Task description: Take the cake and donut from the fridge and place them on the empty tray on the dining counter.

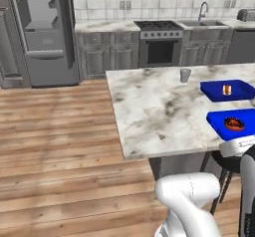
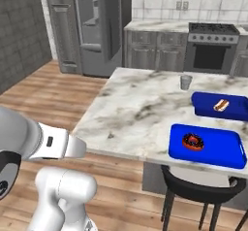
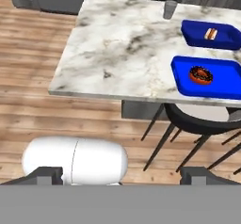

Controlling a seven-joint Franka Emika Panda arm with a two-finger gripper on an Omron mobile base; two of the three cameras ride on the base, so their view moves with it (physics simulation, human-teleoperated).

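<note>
Our jaws stand wide apart, holding nothing, above the floor. Ahead and to their right, the donut [image 3: 201,75] lies in the empty tray [image 3: 181,79] on the worktop [image 3: 122,49].

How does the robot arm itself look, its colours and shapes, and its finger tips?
The arm has smooth, rounded, glossy white segments with dark joints. One link bears a small dark mark. The gripper shows two small dark grey, blocky finger tips. No cables are visible.
</note>
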